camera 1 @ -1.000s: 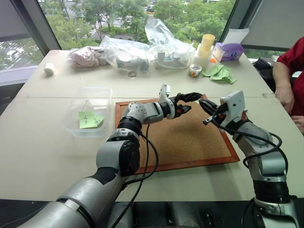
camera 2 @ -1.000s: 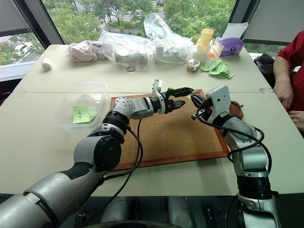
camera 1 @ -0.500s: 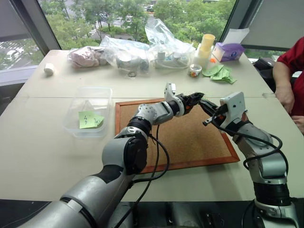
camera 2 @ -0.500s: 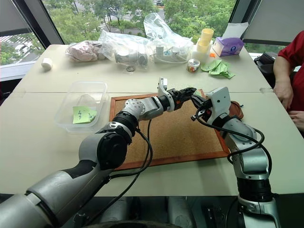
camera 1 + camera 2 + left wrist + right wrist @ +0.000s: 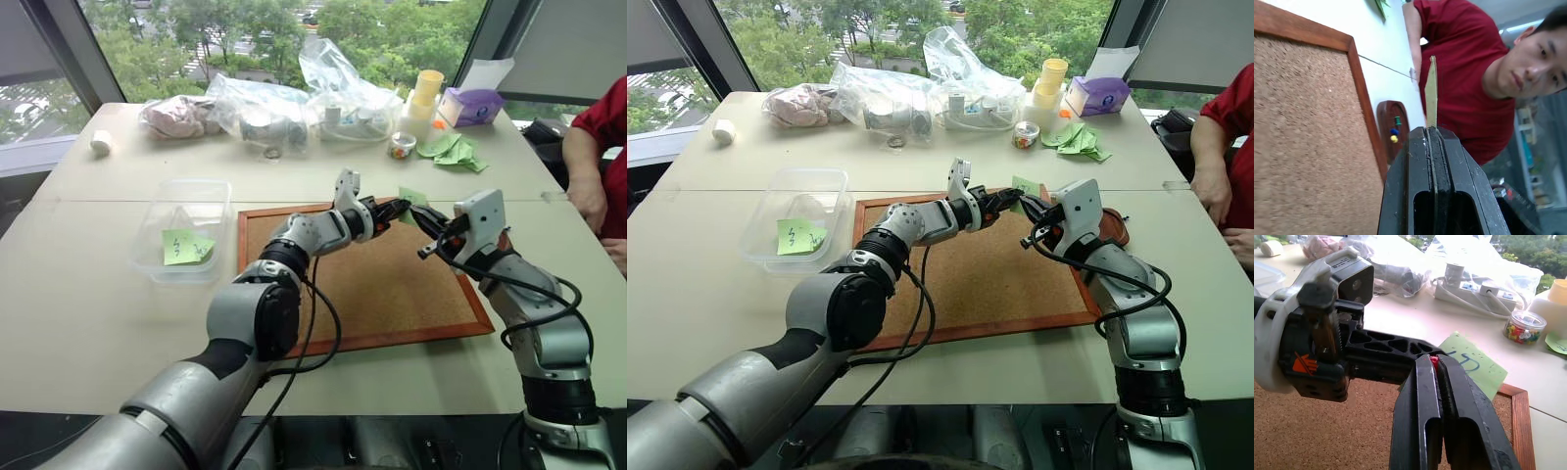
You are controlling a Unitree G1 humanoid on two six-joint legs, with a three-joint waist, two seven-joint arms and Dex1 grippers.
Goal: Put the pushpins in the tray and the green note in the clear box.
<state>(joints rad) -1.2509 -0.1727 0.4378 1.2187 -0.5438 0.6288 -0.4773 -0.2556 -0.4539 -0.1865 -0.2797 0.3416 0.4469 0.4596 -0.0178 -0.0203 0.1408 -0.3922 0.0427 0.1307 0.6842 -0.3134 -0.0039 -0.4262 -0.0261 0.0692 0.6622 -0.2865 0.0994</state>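
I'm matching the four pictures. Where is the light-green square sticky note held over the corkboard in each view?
Left eye view: light-green square sticky note in the left gripper, above the far edge of the wood-framed corkboard.
Right eye view: same place, upper centre.
Left wrist view: edge-on, rising from the fingers.
Right wrist view: behind the black fingertips, at.
Shared landmark: the corkboard.

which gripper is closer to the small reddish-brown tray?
Right. The right gripper is just beside the reddish-brown tray at the corkboard's edge; the left gripper is farther in, over the corkboard.
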